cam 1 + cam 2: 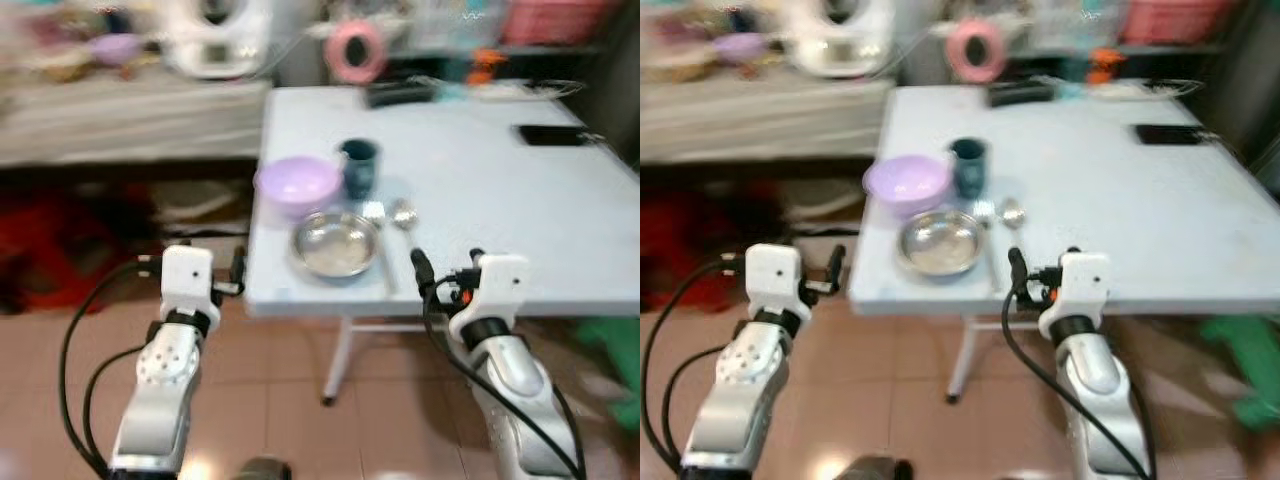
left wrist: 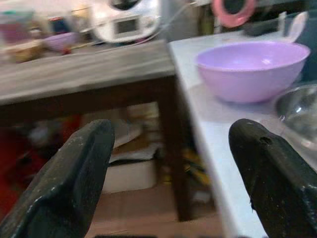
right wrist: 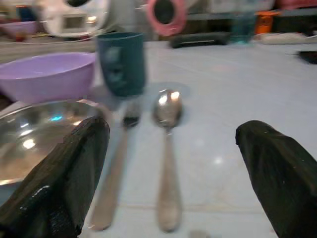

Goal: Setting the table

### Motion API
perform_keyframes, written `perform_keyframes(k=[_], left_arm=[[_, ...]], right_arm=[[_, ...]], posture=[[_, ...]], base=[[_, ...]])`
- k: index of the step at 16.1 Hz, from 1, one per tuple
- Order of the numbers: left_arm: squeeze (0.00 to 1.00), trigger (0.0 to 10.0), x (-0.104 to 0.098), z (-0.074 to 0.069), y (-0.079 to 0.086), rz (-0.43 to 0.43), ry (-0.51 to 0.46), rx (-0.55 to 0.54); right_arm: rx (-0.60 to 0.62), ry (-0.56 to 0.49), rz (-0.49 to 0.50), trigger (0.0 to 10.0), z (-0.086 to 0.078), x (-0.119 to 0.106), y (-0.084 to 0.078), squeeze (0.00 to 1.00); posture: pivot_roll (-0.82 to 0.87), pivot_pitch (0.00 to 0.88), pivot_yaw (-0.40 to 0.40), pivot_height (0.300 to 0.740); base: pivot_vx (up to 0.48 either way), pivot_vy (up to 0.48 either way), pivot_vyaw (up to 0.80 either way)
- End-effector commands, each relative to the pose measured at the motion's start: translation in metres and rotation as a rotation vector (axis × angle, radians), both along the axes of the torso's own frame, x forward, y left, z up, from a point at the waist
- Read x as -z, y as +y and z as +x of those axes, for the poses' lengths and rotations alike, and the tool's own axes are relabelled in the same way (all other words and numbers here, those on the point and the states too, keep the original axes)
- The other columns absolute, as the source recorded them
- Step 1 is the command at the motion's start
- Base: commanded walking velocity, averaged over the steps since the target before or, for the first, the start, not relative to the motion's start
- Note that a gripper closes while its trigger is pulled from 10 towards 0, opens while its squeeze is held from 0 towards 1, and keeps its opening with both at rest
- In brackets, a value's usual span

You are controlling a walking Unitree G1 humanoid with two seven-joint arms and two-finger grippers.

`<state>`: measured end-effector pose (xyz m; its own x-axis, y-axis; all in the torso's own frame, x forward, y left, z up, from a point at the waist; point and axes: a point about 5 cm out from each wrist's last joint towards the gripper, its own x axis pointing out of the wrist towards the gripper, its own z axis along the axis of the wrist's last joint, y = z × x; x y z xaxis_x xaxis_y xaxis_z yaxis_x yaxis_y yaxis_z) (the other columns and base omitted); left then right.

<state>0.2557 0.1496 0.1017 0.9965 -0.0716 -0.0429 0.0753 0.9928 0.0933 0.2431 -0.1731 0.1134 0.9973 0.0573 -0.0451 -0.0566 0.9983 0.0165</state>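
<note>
counter (image 1: 480, 190) pale, place setting at its near left edge | purple bowl (image 1: 298, 184) behind steel plate (image 1: 336, 246), dark cup (image 1: 359, 167) beside bowl | fork (image 3: 116, 168) and spoon (image 3: 167, 148) just right of plate, long axes pointing away from robot | right gripper (image 3: 173, 188) nearer, fingers apart, cutlery straight ahead | left gripper (image 2: 168, 173) fingers apart, off counter's left edge

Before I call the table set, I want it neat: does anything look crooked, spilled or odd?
Nothing stands out. The purple bowl, the dark cup and the steel plate sit upright near the table's front edge, the fork and spoon lie side by side beside the plate, and nothing is spilled.
</note>
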Motion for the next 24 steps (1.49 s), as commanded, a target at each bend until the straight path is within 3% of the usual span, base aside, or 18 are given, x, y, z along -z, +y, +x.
perform_keyframes(k=[1,10,21,24], left_arm=[[0.00,10.0,-0.003,0.000,-0.002,0.016,-0.012,0.015],[0.00,10.0,-0.006,-0.006,-0.003,0.062,-0.031,0.043],[0.00,10.0,-0.016,-0.012,-0.004,0.018,-0.057,0.063],[0.00,10.0,-0.016,-0.013,-0.005,-0.002,-0.056,0.068]], right_arm=[[0.013,-0.009,0.008,10.0,0.000,-0.002,-0.002,0.00],[0.061,-0.020,0.011,10.0,0.007,-0.006,-0.017,0.00],[0.037,-0.054,-0.007,10.0,-0.002,-0.015,-0.004,0.00],[0.081,-0.046,-0.016,10.0,-0.001,-0.015,-0.009,0.00]], posture=[[-0.04,0.000,0.046,0.740],[-0.03,0.027,0.050,0.740],[-0.03,0.048,0.046,0.740],[-0.03,0.047,0.041,0.740]], base=[[0.000,0.000,0.61],[0.000,0.000,0.11],[0.431,0.000,0.15],[0.000,0.000,0.00]])
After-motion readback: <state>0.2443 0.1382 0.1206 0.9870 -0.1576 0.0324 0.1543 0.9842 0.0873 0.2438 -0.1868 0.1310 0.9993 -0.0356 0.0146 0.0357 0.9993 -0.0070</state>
